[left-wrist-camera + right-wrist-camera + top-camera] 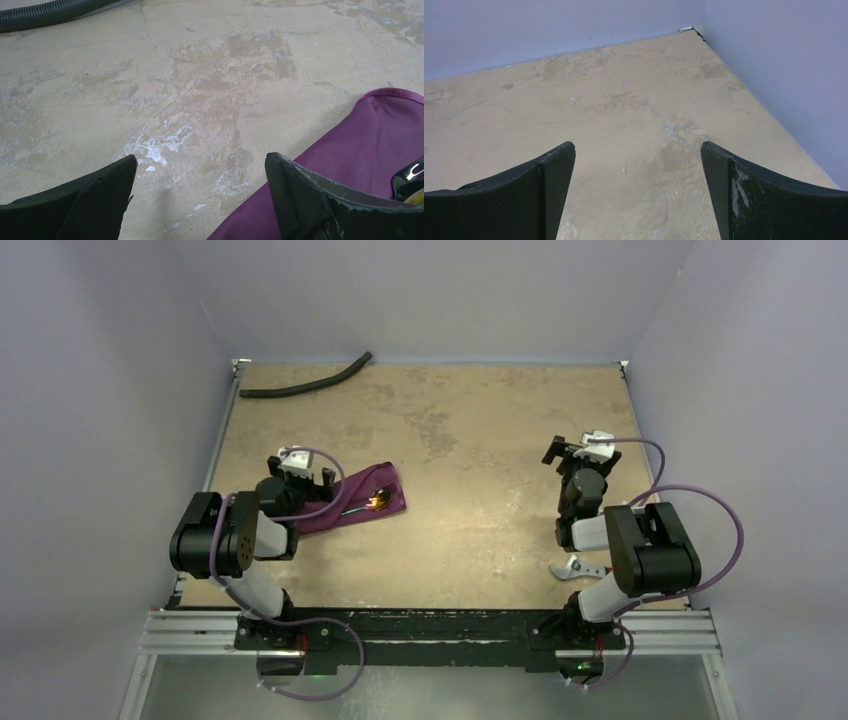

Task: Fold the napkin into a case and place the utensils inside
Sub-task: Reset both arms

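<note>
Left gripper [201, 159] spread wide and empty, low over the mottled beige tabletop [480, 440], just beside the near-left end of the plum-purple cloth napkin [360, 145]; right gripper [638, 146] likewise released, gripping nothing, well apart on the right side. Looks close to finished: napkin already folded into a narrow flat case, lying slantwise on the left half of the table, with the gold-bowled, silvery-handled spoon [378, 502] showing at its far end. Cannot tell whether tucked inside or only resting on top, nor whether the slim silvery fork sits in there too; no fork to be made out. Probably little left beyond settling that. As for pose: left arm folded low, elbow near its base, wrist pointing away over bare table with one finger over the cloth's edge; right arm bent upward, wrist aimed toward the far right corner. Off to the sides: long black rubber hose [300, 388] at the far-left edge, silver-jawed tool [572, 568] beside the right arm.
</note>
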Tool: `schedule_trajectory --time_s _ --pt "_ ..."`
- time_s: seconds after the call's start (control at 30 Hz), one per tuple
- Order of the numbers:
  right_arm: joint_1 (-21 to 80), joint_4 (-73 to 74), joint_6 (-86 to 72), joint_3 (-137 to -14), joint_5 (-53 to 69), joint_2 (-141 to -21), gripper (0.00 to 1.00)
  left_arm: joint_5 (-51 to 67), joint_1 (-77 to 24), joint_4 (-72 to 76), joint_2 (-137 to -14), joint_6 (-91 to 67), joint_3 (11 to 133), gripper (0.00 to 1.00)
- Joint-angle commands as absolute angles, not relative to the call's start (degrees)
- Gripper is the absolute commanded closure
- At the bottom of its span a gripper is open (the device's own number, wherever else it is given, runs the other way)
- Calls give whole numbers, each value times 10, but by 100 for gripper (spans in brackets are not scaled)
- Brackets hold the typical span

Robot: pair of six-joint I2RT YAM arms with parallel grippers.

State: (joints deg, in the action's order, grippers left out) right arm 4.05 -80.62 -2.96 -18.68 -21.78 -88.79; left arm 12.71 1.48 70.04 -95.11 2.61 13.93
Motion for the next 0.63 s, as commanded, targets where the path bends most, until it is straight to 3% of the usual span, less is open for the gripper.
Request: schedule_trajectory --time_s 0.0,0.1,0.6 --pt "41 -841 -24 -180 -187 -880 1 120 16 747 -953 14 147 1" --pt "42 -938 -18 -143 -194 -899 1 118 16 728 -945 18 149 2" --pt "51 -925 -18 -146 -211 -900 1 117 15 735 -949 16 150 1"
